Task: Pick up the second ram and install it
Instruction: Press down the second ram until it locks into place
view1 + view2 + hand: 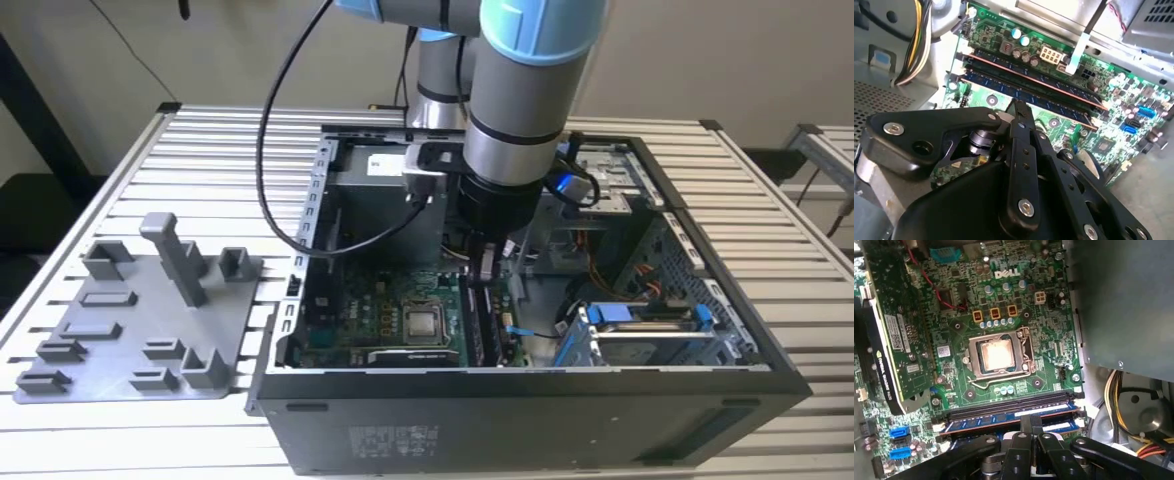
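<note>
Exterior view: even, bright, diffuse daylight; the slatted table (120, 150) reads pale with mild glare on its ribs, and soft shadows fall beside the gray holder blocks (160, 300). The computer case (534, 420) interior is dimmer, shaded by the arm. Second wrist view: the end effector (1016, 107) linkage in the foreground is fairly sharp, the motherboard (1114, 85) with a bright green cast. First wrist view: the processor (998, 354) lid shows a washed-out reflection; a gray panel (1124, 300) sits flat and dim.

End effector (1016, 107) linkage hides slot area; second ram grip perhaps there, cannot tell.
</note>
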Robot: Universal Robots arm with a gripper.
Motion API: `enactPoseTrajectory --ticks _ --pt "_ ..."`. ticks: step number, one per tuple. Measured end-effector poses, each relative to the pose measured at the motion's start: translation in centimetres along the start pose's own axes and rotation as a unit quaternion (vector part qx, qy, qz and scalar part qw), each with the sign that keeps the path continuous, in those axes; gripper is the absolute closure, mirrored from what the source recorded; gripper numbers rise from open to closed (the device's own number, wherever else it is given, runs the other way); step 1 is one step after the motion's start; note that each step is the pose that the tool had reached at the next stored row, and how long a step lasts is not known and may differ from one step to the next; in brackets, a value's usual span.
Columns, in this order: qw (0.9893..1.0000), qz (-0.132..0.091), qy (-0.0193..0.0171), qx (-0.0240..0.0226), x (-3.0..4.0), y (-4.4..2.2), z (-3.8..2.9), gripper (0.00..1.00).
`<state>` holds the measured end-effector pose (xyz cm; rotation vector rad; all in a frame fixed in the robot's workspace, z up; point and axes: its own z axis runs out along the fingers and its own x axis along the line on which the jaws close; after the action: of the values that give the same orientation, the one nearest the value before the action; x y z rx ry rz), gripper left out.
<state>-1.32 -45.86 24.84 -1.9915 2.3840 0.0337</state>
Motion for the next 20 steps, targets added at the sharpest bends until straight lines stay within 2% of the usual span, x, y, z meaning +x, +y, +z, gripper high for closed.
enactPoseTrajectory --ticks 4,9,16,20 --pt "0.9997 -0.026 -0.0002 -0.0008 0.00 0.00 0.00 0.89" --pt "0.9985 -0.054 -0.0006 -0.0017 0.00 0.00 0.01 0.89" --pt "0.9984 -0.057 -0.0007 -0.0019 0.04 -0.01 0.03 0.89" --pt "0.9979 -0.064 -0.0007 -0.0022 0.38 -0.07 0.06 0.89"
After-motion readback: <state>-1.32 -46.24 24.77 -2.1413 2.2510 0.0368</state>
